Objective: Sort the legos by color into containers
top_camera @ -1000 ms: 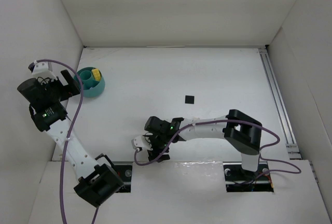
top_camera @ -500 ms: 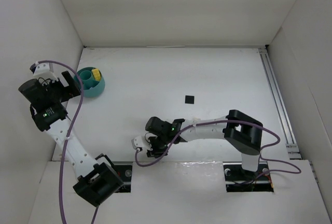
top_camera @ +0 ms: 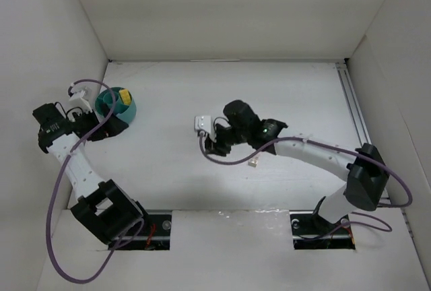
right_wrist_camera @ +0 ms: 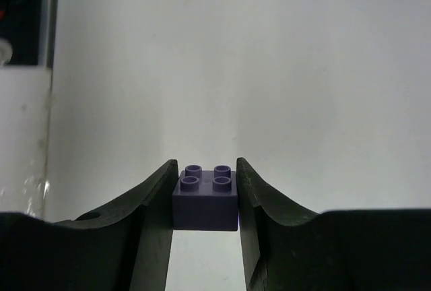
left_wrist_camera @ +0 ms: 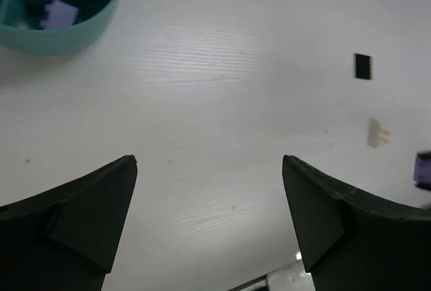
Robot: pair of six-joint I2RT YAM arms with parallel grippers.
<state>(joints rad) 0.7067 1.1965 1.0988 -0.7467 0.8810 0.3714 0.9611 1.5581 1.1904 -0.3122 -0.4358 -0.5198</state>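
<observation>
Tabletop (top_camera: pixel 283 95), right end effector (right_wrist_camera: pixel 205 166) tight on seemingly purple brick (right_wrist_camera: pixel 205 211), left end effector (left_wrist_camera: pixel 209 159) wide.

Bright even overhead light, soft shadows, wrist views slightly blurred

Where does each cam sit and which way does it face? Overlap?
Top: above and behind the bases, looking down on the table; left arm and right arm show.
Left wrist: raised near the teal bowl, facing across the table; open left gripper below.
Right wrist: looks along the right gripper, shut on a purple brick.
Shared: top and left wrist both see the teal bowl and cream brick.
</observation>
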